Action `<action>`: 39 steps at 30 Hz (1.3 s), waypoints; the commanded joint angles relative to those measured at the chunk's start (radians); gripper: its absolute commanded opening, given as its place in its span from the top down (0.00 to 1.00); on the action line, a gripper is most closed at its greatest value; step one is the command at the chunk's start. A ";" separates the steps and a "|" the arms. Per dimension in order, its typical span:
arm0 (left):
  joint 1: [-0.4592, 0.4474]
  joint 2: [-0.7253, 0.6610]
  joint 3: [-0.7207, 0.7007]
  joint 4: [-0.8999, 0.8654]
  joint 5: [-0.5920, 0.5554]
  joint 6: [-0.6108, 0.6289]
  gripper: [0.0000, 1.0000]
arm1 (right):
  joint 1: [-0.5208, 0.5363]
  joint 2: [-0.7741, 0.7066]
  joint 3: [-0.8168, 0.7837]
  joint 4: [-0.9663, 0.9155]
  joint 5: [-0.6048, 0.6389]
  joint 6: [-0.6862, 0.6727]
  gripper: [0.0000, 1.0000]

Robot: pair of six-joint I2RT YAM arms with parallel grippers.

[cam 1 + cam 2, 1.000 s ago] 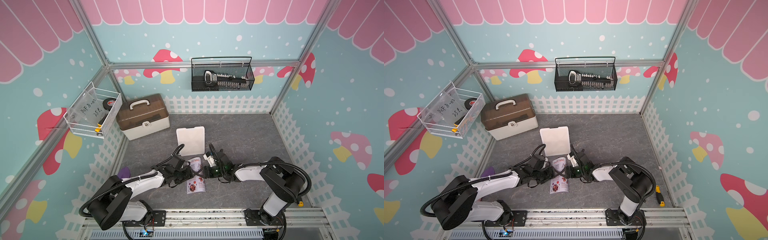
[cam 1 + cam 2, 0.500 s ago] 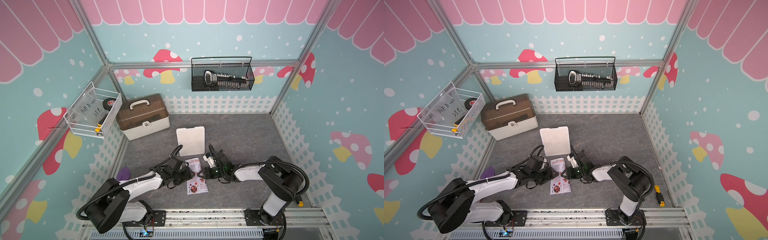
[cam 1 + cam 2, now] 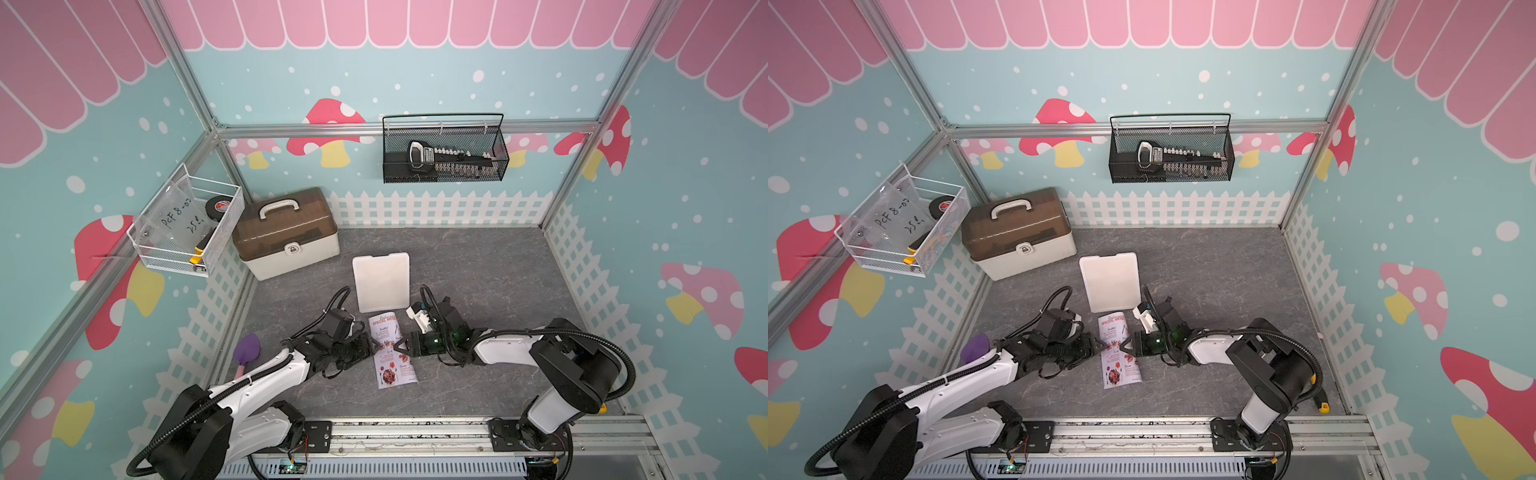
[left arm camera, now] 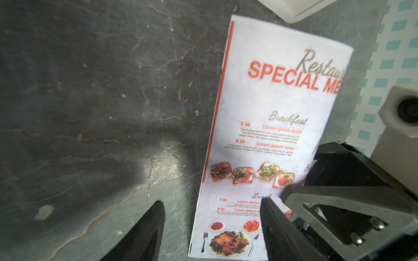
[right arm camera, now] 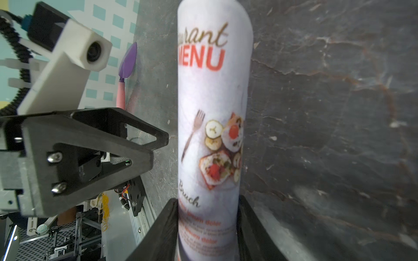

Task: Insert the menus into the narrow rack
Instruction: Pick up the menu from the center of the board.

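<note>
My right jaws are clenched on the menu (image 5: 212, 113). In the right wrist view the sheet bows up into an arch between them, pressed on both sides. My left jaws stand released, pointing tip to tip at the right jaws across the sheet. In the left wrist view one side of them hangs over the printed page (image 4: 271, 135), the other over bare grey surface (image 4: 90, 113), and the menu's red-lined edge runs between the two. Both top views put the menu (image 3: 390, 353) (image 3: 1119, 353) between the two sets of jaws, outside the narrow rack (image 3: 381, 282) (image 3: 1109, 280). The rack lies flat on the surface (image 3: 478, 270), beyond the sheet's heading end and off to one side of both jaws. It sits just beside that end, and I cannot tell whether they touch. A purple scoop (image 3: 246, 351) lies well behind my left jaws.
</note>
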 commanded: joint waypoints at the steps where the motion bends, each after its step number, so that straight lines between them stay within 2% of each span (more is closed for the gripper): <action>1: 0.006 -0.023 -0.003 -0.005 0.025 0.012 0.35 | -0.006 -0.032 -0.005 0.019 -0.032 0.007 0.58; 8: 0.015 -0.099 -0.057 0.119 0.077 -0.017 0.36 | -0.007 -0.040 -0.015 0.099 -0.086 0.050 0.58; 15: 0.028 -0.163 -0.091 0.138 0.085 -0.014 0.37 | -0.009 -0.037 -0.030 0.197 -0.127 0.104 0.58; 31: 0.039 -0.261 -0.157 0.240 0.117 -0.045 0.48 | -0.009 -0.009 -0.052 0.335 -0.162 0.175 0.57; 36: 0.060 -0.314 -0.177 0.195 0.102 -0.041 0.39 | -0.010 -0.002 -0.056 0.345 -0.159 0.180 0.57; 39: 0.076 -0.347 -0.199 0.198 0.110 -0.043 0.37 | -0.010 0.001 -0.054 0.347 -0.161 0.183 0.57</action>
